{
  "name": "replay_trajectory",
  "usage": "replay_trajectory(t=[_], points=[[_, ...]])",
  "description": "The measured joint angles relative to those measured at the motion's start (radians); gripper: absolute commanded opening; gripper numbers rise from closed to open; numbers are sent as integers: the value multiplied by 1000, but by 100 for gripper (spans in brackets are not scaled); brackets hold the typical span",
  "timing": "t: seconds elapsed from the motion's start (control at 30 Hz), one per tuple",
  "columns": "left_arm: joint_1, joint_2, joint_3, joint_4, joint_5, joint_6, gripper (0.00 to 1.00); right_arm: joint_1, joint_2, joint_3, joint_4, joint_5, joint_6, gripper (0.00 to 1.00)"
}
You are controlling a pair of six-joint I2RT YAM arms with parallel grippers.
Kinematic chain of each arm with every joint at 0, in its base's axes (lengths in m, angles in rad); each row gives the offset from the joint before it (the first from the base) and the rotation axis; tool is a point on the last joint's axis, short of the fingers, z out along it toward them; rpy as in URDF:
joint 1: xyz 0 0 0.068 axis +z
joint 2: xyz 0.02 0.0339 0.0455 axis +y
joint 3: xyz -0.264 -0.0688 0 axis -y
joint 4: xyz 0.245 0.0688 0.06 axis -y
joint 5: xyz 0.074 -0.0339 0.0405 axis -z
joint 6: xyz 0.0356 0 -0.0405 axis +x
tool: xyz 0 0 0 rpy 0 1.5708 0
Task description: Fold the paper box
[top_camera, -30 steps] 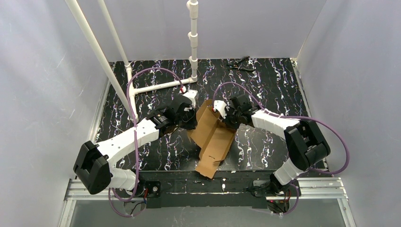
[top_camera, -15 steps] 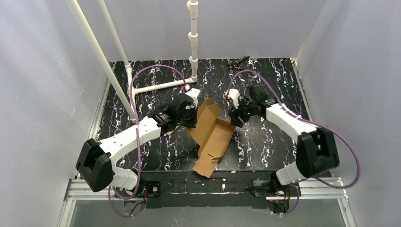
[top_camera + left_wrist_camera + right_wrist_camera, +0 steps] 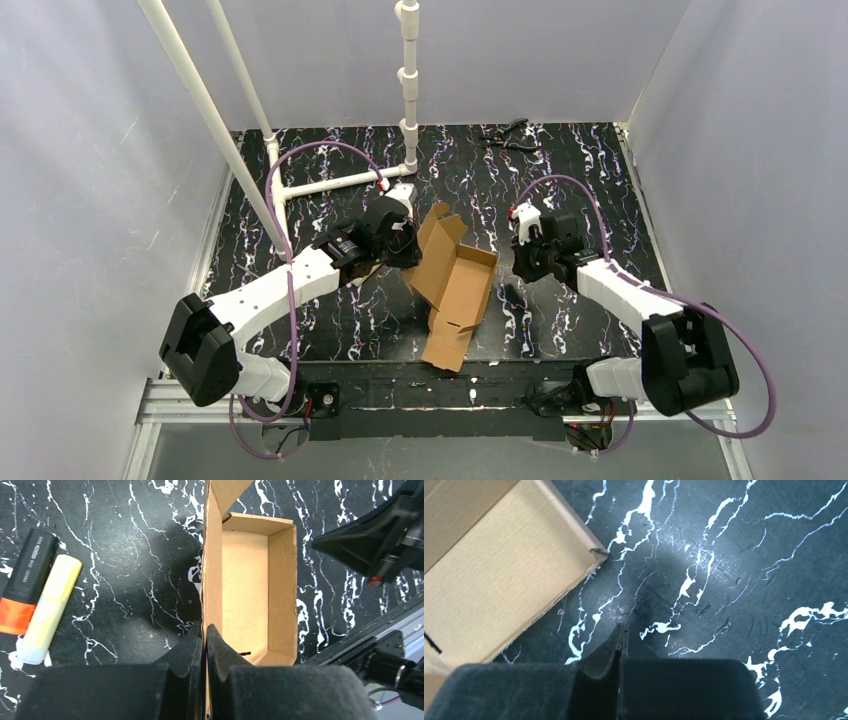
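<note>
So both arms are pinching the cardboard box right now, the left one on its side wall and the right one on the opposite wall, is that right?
Not quite. Only the left gripper is pinching the paper box, shut on its side wall. The right gripper is shut on nothing, above bare table beside the box; the right wrist view shows it.

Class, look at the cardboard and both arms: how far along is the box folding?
Done: the paper box already has upright side walls forming an open tray. In hand: the left pincer is shut on one wall; the right pincer is shut, empty, beside the box. Left: the far flaps and the near flat panel remain unfolded.
</note>
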Motion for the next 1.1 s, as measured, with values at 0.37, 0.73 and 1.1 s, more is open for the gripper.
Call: replay_trajectory(t=[0.37,0.73,1.1], points=[[-18,64,-1,143,179,-66,0,65,285,119,85,20,205,1],[-23,137,-7,166,243,-59,0,70,306,149,180,22,256,1],[-15,40,-7,117,168,-79,0,6,257,129,122,96,200,1]])
